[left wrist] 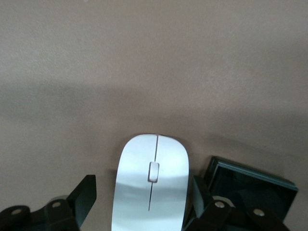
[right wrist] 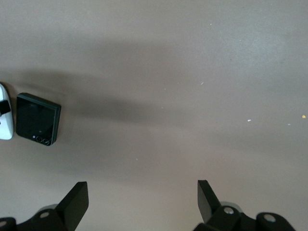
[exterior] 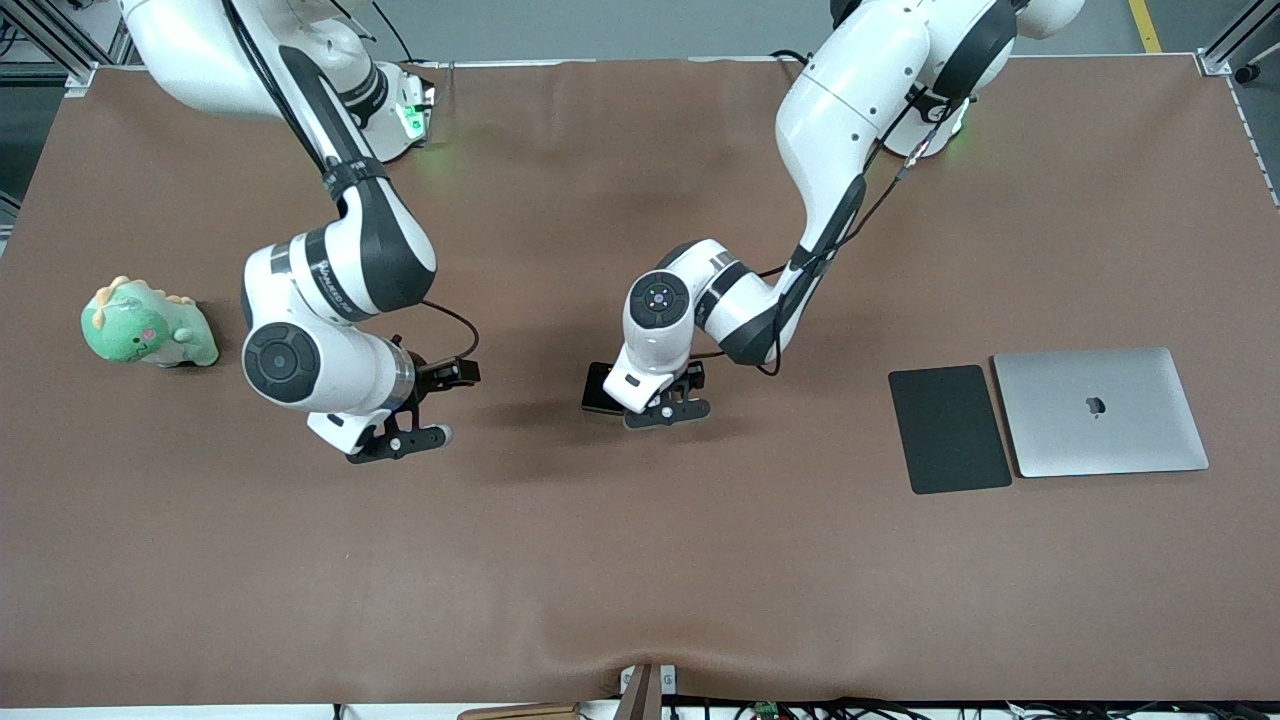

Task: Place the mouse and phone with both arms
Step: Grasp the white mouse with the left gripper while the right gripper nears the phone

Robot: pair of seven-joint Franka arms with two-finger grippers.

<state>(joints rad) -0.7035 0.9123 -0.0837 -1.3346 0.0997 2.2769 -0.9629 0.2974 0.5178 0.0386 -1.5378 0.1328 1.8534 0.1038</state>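
Note:
The white mouse (left wrist: 151, 183) lies on the brown table between the open fingers of my left gripper (left wrist: 143, 191). One finger (left wrist: 85, 193) stands a little off the mouse and the other sits close against its side. In the front view the left gripper (exterior: 668, 398) is low over the middle of the table and hides the mouse. The black phone (exterior: 598, 388) lies flat right beside the mouse, toward the right arm's end, and also shows in the left wrist view (left wrist: 250, 190). My right gripper (exterior: 425, 405) is open and empty (right wrist: 143, 192) over bare table, apart from the phone (right wrist: 38, 119).
A green plush dinosaur (exterior: 150, 325) sits toward the right arm's end of the table. A dark grey mat (exterior: 950, 428) and a closed silver laptop (exterior: 1100, 412) lie side by side toward the left arm's end.

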